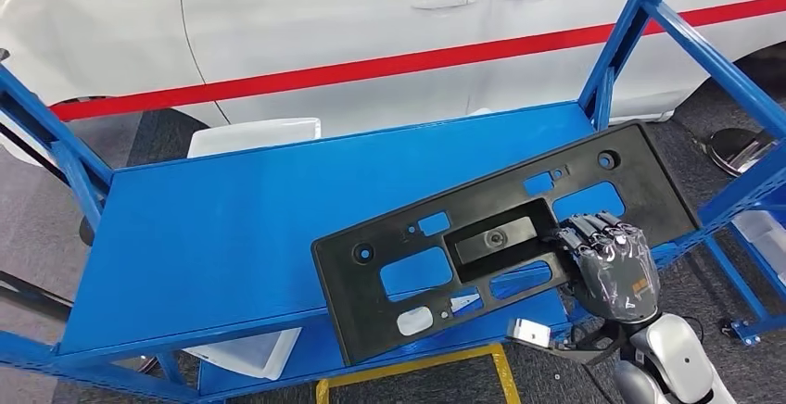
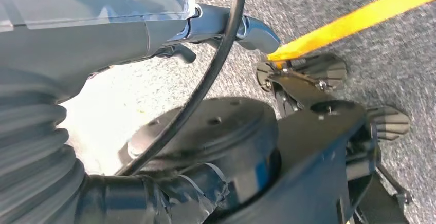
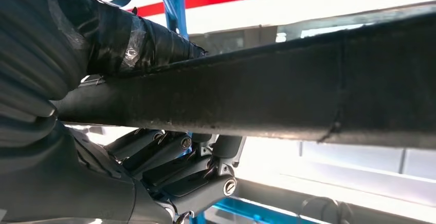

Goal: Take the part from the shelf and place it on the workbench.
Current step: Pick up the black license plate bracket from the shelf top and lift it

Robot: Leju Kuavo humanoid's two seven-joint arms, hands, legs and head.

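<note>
The part [image 1: 505,237], a long black plastic panel with cut-outs, is held skewed above the front right of the blue shelf [image 1: 213,228], its near corner overhanging the front edge. I have my right hand [image 1: 610,260] clamped on its near long edge, fingers curled over the top face. I'd call the grasp made and the part lifted clear of the shelf; carrying it off and setting it on the desk is all ahead of me, and I see no desk yet. The right wrist view confirms what the head view hides: the thumb lies on one face, the fingers [image 3: 175,170] on the other. My left hand [image 2: 257,34] hangs over grey carpet; its fingers are open.
</note>
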